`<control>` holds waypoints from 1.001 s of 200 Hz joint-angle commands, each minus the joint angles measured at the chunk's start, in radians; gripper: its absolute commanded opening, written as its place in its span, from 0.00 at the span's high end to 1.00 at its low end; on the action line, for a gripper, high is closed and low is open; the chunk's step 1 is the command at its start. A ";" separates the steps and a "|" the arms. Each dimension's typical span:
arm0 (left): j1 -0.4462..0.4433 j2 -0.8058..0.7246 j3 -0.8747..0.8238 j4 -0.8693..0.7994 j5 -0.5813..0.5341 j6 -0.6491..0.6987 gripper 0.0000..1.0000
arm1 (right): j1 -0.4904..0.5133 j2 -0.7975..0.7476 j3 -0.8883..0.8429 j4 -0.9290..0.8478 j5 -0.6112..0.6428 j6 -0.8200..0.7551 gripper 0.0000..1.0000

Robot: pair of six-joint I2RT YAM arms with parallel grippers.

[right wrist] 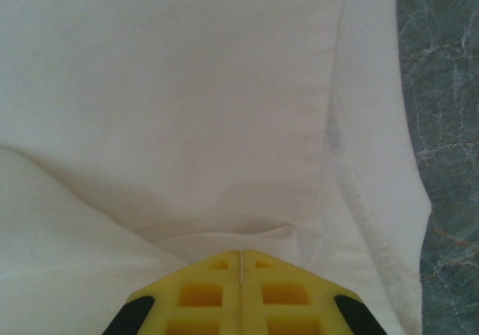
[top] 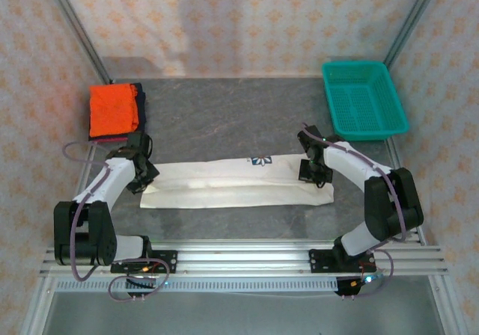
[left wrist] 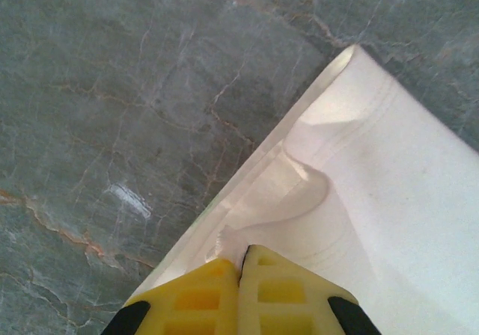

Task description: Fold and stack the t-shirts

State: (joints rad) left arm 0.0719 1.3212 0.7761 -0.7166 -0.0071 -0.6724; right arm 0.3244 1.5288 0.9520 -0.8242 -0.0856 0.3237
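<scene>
A white t-shirt [top: 239,183] lies folded into a long strip across the middle of the table, a bit of its blue daisy print [top: 261,160] showing on the far edge. My left gripper [top: 144,178] sits at the strip's left end. In the left wrist view the gripper [left wrist: 241,256] is shut, its yellow fingertips pinching a small ridge of the white cloth [left wrist: 359,170] near the edge. My right gripper [top: 314,174] is at the right end. Seen from the right wrist, that gripper [right wrist: 241,254] is shut on a fold of the cloth [right wrist: 187,103]. An orange t-shirt [top: 112,107] lies folded on a navy t-shirt [top: 140,99] at the back left.
A teal mesh basket [top: 364,99] stands at the back right corner. The table top [top: 224,118] is grey marbled stone, bare between the shirt pile and the basket. Frame posts and patterned walls close in the back and sides.
</scene>
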 commanded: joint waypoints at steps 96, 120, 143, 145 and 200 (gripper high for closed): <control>0.004 0.005 0.027 0.008 -0.053 -0.033 1.00 | -0.011 -0.053 -0.087 0.013 -0.027 0.058 0.98; 0.003 0.011 0.092 0.019 -0.043 -0.008 1.00 | -0.011 -0.047 -0.082 0.023 -0.039 0.057 0.98; 0.004 0.015 0.150 0.005 -0.052 0.006 1.00 | -0.011 -0.054 -0.082 0.024 -0.049 0.054 0.98; 0.003 0.015 0.152 0.004 -0.054 0.008 1.00 | -0.011 -0.054 -0.082 0.024 -0.049 0.054 0.98; 0.003 -0.005 0.025 -0.023 -0.064 -0.006 1.00 | -0.011 -0.059 -0.099 0.023 -0.069 0.060 0.95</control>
State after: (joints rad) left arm 0.0719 1.3308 0.8772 -0.7090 -0.0227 -0.6800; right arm 0.3199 1.4929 0.8692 -0.7807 -0.1623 0.3714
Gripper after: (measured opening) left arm 0.037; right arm 0.046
